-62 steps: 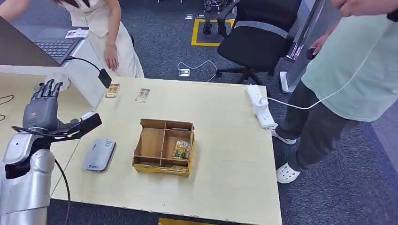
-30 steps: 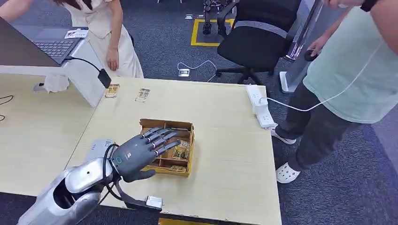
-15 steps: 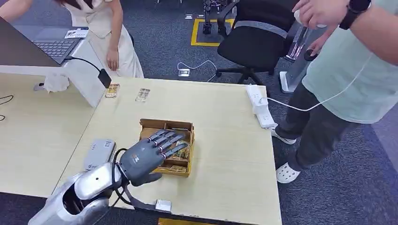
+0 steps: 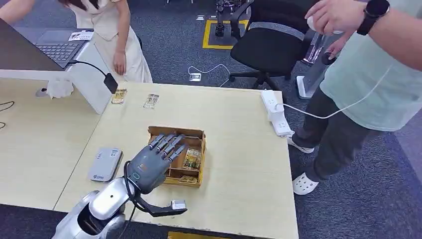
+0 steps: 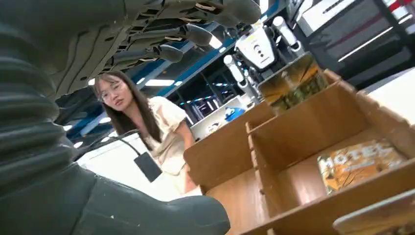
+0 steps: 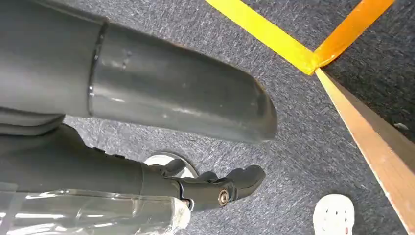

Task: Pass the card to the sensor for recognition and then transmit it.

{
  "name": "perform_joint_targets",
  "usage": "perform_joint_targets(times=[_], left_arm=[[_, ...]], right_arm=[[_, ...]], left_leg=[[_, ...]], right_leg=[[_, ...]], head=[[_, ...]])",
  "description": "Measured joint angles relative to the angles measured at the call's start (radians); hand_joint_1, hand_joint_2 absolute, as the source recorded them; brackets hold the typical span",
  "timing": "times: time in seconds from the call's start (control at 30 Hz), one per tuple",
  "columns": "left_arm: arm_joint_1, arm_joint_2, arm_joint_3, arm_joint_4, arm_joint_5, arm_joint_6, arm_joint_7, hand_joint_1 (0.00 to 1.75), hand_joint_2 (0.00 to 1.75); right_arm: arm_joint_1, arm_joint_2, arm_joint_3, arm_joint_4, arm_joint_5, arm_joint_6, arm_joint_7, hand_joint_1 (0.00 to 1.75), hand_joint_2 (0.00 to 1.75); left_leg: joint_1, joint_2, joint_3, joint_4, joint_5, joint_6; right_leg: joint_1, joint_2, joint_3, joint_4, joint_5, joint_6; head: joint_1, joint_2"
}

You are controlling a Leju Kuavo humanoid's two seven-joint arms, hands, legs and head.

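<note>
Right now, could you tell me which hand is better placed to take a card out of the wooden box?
The left hand. It hovers open over the wooden box, fingers spread just above the hotel card lying in a compartment. The right hand hangs over the carpet floor, away from the table.

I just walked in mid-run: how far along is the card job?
Nothing looks done. The left hand hovers open over the cardboard box, holding nothing; the hotel card lies in its compartment. Left to do: grasp it, present it to the grey card reader, then hand it on.
</note>
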Motion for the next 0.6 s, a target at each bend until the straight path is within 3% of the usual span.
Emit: perform_joint_targets(times=[0.6], left_arm=[[0.029,-0.036,0.087,0.034,-0.045,-0.023,-0.007,0.00,1.75]], right_arm=[[-0.001,0.000,0.010,-0.008,-0.003,-0.001,-0.006,0.00,0.00]], left_leg=[[0.000,0.000,0.000,0.000,0.000,0.000]], right_leg=[[0.000,0.000,0.000,0.000,0.000,0.000]], head=[[0.000,0.000]])
